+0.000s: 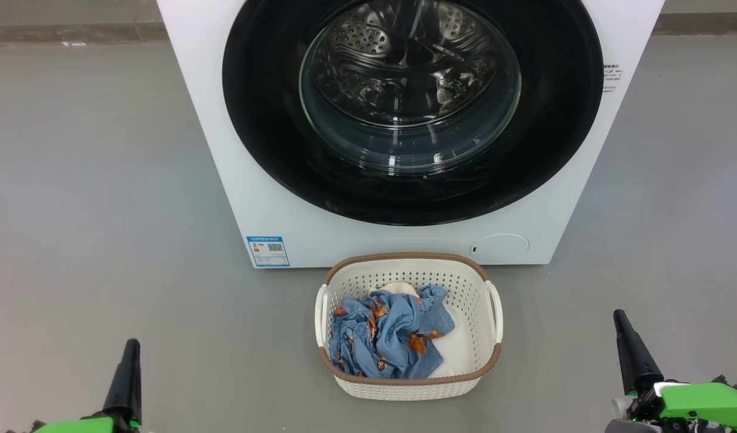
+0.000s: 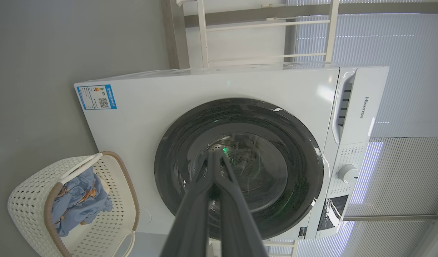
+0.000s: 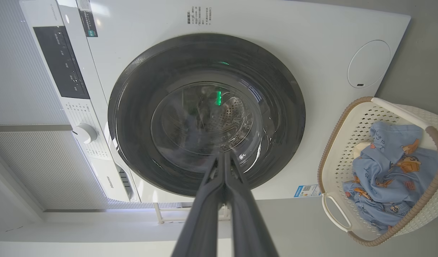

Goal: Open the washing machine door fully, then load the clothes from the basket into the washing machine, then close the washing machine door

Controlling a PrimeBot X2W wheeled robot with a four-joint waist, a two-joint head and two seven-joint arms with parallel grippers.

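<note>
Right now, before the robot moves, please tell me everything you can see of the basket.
The basket is small, of cream-white plastic, a rounded rectangle with perforated walls, a brown woven-look rim and a white handle on each side. It stands upright on the grey floor, close in front of the washing machine; whether they touch I cannot tell. Crumpled light-blue clothes with orange figures lie in its left part in the head view; the bottom at the right is bare.

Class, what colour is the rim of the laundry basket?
The rim is brown, woven-look, on a cream-white basket; the head view shows it best.
</note>
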